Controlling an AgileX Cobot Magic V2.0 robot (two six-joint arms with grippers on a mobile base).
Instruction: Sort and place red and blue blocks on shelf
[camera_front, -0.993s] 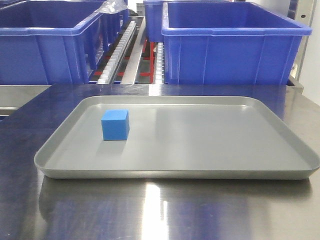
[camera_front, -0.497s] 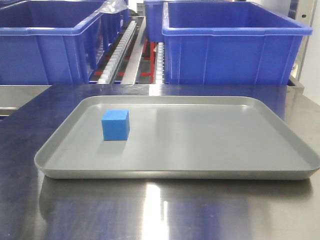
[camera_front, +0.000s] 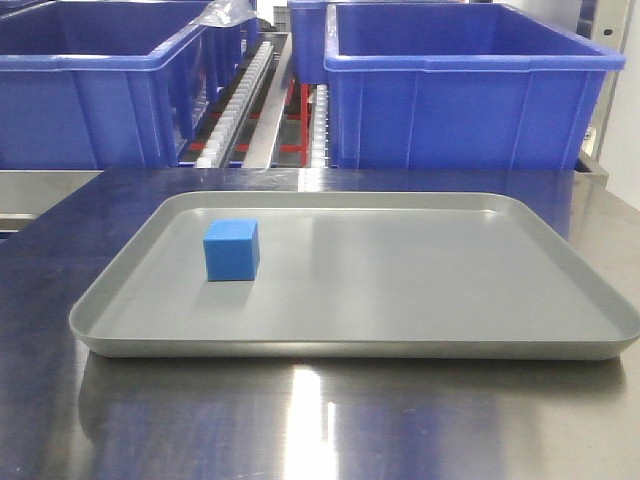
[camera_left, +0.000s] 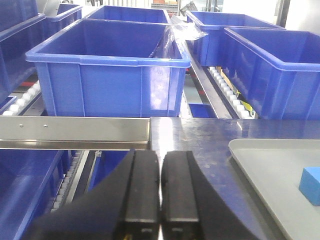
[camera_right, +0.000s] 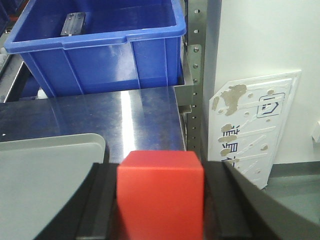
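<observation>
The red block (camera_right: 160, 185) is being held in the right gripper (camera_right: 160, 217), jaws clenching it, beside the grey tray (camera_front: 400, 347). The blue block (camera_front: 231, 250) is waiting on that tray. The left gripper (camera_left: 160, 192) is idling, jaws pressed together, empty. I'd say red is going first; next it needs carrying across the counter (camera_front: 300, 430) to the shelf (camera_left: 75, 131).

Most of the grey tray (camera_front: 420, 285) lay open to a reach from above, bar the blue block (camera_front: 231, 250) at its left; tall blue bins (camera_front: 460, 105) walled off the back.
</observation>
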